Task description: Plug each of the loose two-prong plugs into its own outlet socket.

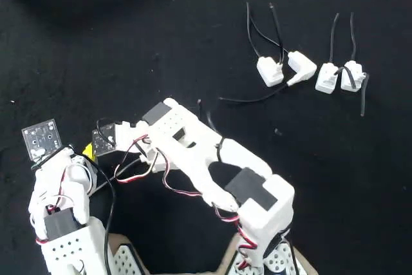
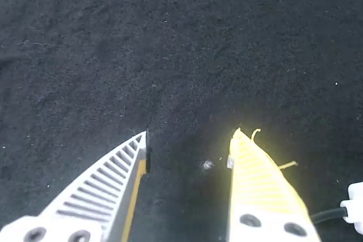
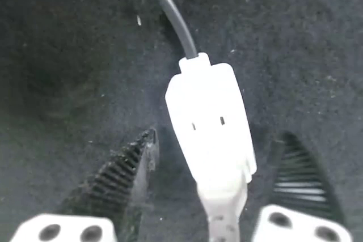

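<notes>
A white socket piece (image 3: 207, 123) with two small slots and a black cord (image 3: 167, 12) lies on the black cloth between the fingers of my right gripper (image 3: 220, 137). The gripper is open, with a gap on each side of the piece. In the high view the right arm (image 1: 193, 146) stretches left across the table and hides that piece; a bit of cord (image 1: 206, 115) shows beside it. My left gripper (image 2: 190, 140) is open over bare cloth at the near left, and its yellow finger (image 1: 88, 151) shows from above. Several white plugs and sockets (image 1: 270, 71) with black cords lie at the far right.
The black cloth (image 1: 96, 49) covers the whole table. Among the far-right pieces are an angled one (image 1: 301, 66) and a close pair (image 1: 327, 77), their cords trailing toward the far edge. A white part with a cord (image 2: 353, 207) shows at the edge of the left wrist view.
</notes>
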Controlling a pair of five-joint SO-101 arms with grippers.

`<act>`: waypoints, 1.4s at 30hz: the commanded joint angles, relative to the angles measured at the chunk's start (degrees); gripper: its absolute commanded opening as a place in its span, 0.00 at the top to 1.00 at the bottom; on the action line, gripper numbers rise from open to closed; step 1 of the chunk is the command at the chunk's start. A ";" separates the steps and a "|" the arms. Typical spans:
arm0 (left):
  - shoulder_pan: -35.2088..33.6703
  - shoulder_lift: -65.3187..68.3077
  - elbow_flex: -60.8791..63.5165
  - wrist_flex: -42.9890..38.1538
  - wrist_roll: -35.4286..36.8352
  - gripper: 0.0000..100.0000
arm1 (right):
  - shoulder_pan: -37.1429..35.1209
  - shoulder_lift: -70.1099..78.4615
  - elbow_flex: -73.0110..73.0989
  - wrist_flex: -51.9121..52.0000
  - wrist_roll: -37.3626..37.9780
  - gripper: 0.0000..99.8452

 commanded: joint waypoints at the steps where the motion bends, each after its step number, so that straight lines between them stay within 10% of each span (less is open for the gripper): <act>1: -0.84 -0.44 0.92 -1.14 0.18 0.76 | 1.49 -0.48 -3.38 -0.62 -0.62 0.82; 13: -13.23 -0.44 -3.21 -1.93 15.47 0.76 | 1.67 -0.75 -3.56 -1.05 -5.36 0.83; 34: -13.67 -0.44 -2.77 -3.25 15.74 0.76 | 0.88 2.42 -3.65 -3.78 -8.00 0.92; 42: -13.67 -0.44 -2.68 -3.43 15.74 0.76 | 11.78 -8.75 -3.38 -3.69 -18.99 0.99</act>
